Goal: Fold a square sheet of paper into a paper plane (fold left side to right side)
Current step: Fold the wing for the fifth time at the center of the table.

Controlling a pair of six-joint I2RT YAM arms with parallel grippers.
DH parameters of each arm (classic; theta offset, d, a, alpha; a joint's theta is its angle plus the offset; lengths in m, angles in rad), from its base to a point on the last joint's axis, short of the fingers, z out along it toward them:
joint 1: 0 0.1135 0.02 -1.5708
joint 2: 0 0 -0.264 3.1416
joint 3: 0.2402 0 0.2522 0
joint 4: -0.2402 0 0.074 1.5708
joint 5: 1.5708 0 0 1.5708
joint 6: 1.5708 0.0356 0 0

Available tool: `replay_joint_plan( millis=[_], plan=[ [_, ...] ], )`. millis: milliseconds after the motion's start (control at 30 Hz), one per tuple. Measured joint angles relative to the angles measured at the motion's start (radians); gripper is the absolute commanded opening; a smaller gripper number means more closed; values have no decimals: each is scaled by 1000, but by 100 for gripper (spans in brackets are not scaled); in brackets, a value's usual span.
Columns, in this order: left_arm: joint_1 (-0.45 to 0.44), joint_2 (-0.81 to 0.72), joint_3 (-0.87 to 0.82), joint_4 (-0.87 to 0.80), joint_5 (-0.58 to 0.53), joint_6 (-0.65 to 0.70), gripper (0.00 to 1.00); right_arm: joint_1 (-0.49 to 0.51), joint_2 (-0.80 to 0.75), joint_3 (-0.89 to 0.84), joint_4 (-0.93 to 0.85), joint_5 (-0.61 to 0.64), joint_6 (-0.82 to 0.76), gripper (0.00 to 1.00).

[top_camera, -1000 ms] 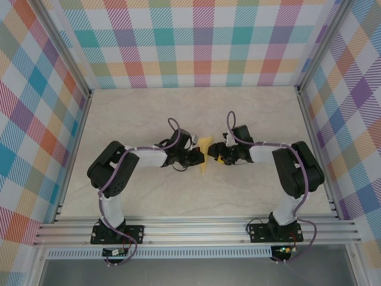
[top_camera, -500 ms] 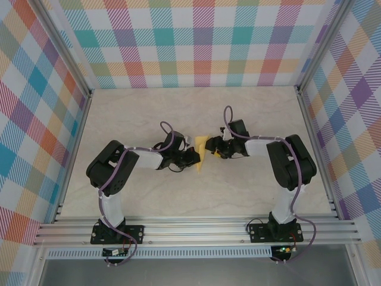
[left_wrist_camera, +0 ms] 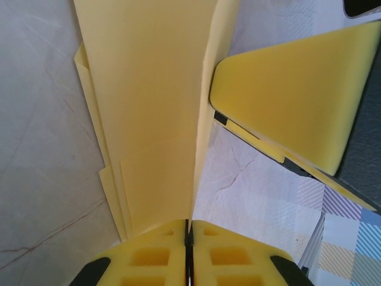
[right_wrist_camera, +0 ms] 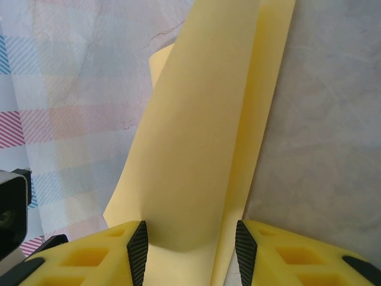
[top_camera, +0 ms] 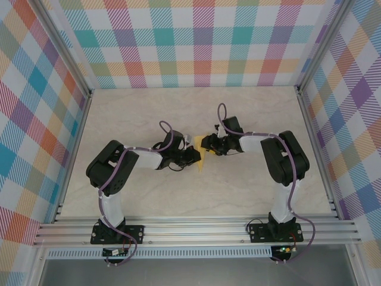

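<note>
Left pincer (left_wrist_camera: pixel 189 231) pads pressed together, pinching one end of the paper plane (left_wrist_camera: pixel 149 107). Right pincer (right_wrist_camera: pixel 187 241) about half open, pads apart, straddling the other end. Paper plane sits mid-counter (top_camera: pixel 137 113), between both pincers.

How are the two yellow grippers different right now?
The left gripper is shut, its pads pressed together, pinching the paper plane. The right gripper has its jaws apart, with the paper between them. The left gripper reaches in from the left, the right gripper from the right. Both have yellow pads and meet at the same paper.
</note>
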Motion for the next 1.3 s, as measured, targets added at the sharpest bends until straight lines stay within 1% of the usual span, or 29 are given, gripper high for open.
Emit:
replay_joint_plan(
  millis=[100,333,467,567,733,867,1033,1133,1300],
  plan=[
    [2,0,-5,0,0,-1,18,0,1,1,-2,0,0,44],
    [14,-21,-26,-2,-1,1,26,0,2,4,-5,0,0,44],
    [37,-79,-40,-5,-1,3,39,0,2,4,-5,0,0,44],
    [64,-112,-40,-1,0,3,43,0,2,4,-5,0,0,44],
    [100,-106,-26,-18,0,3,43,0,2,4,-5,0,0,44],
    [117,-56,32,-31,8,3,40,0,2,4,-5,0,-1,44],
    [122,14,108,-29,37,3,37,0,2,4,-5,0,-2,44],
    [122,36,121,-29,53,3,33,0,2,4,-6,0,-3,44],
    [122,76,129,-27,76,-1,29,0,2,4,-6,0,-3,44]
  ],
)
